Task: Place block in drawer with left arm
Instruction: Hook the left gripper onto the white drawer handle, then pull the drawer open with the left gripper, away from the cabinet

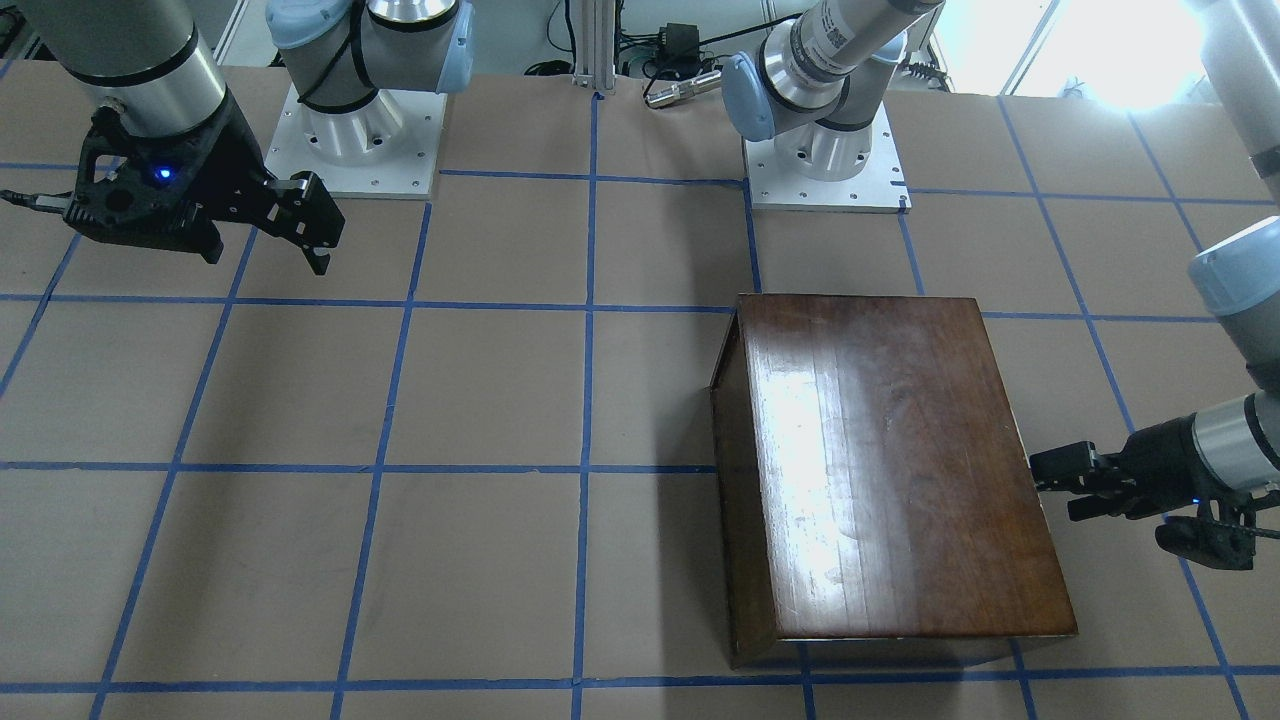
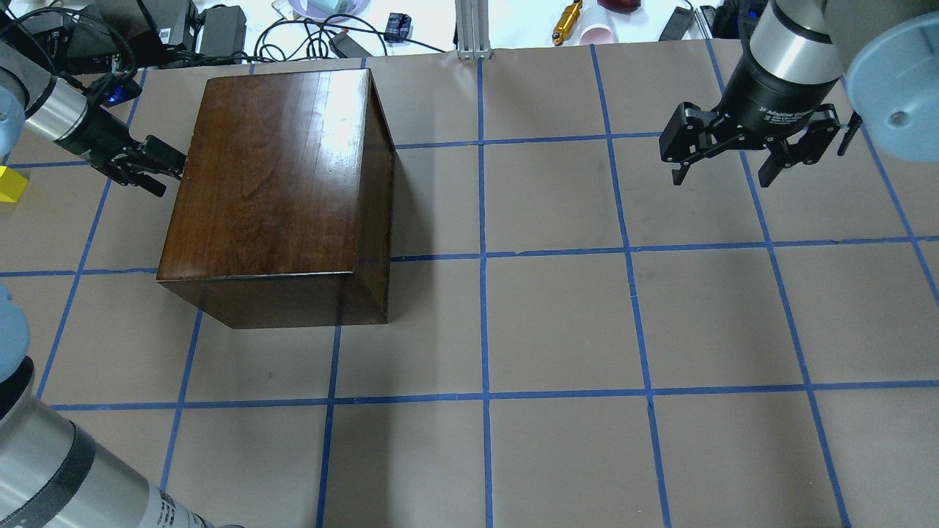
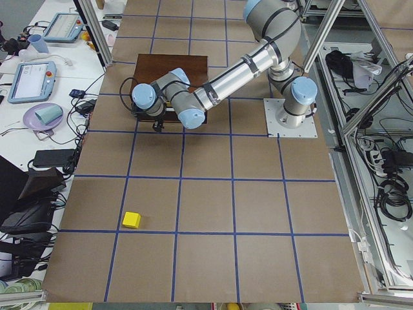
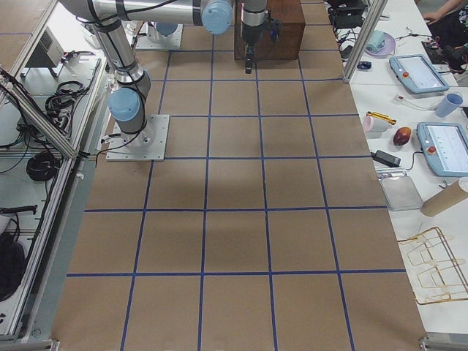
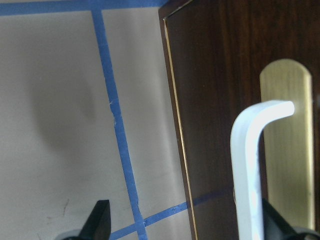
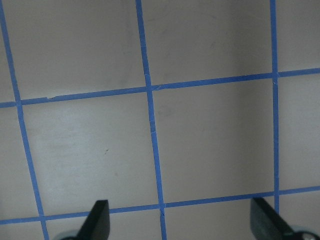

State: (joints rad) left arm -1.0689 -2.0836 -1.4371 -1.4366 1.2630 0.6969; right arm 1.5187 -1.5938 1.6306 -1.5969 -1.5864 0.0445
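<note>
The yellow block (image 2: 10,183) lies on the table at the far left edge of the overhead view, apart from the box; it also shows in the exterior left view (image 3: 131,219). The dark-brown wooden box (image 2: 279,183) has its drawer pushed in. The drawer's dark front (image 5: 220,75), with a brass plate and a pale handle (image 5: 247,165), fills the right part of the left wrist view. My left gripper (image 2: 158,167) is open at that end of the box, with the handle between its fingers, close to one. My right gripper (image 2: 722,178) is open and empty, hovering far off.
The two arm bases (image 1: 360,130) stand on white plates at the robot's side of the table. Cables, cups and small devices (image 2: 323,29) lie beyond the table's far edge. Blue tape lines grid the brown table top (image 2: 557,323).
</note>
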